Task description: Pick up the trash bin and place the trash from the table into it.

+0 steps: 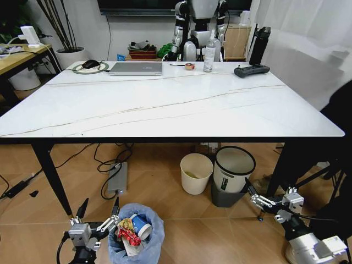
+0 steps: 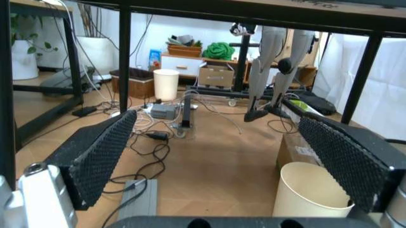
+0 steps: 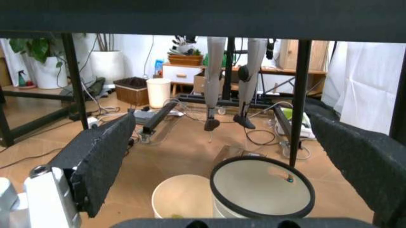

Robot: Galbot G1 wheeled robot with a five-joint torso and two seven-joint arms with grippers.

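Just below desktop height, in front of the desk (image 1: 165, 104): left gripper (image 1: 99, 210) with fingers spread apart, holding nothing, just beside the left rim of the trash bin (image 1: 153, 237). Bin standing upright on the wooden floor, lined with a crinkly light-blue bag, close to the lower edge of the head view. Inside the bin: trash (image 1: 133, 230), among it a red wrapper, a blue-and-white paper cup and some white paper.

At the right side, also just below desktop height: right gripper (image 1: 254, 199), fingers wide apart and empty, pointing toward a dark grey bin (image 1: 234, 168) with white liner. Just beside that one, a cream round bin (image 1: 196, 172), both standing under the front edge of the desk.

On the far part of the white marble-look top: a silver laptop (image 1: 136, 67), a spray bottle (image 1: 209, 52), a small roll of tape (image 1: 189, 66), a black controller (image 1: 251, 70).

From the left wrist: left gripper (image 2: 222, 156) with two black textured pads open, cream bin (image 2: 311, 190) between them farther away. From the right wrist: right gripper (image 3: 228, 156) open as well, grey bin (image 3: 262, 187) and cream bin (image 3: 180, 197) straight ahead.
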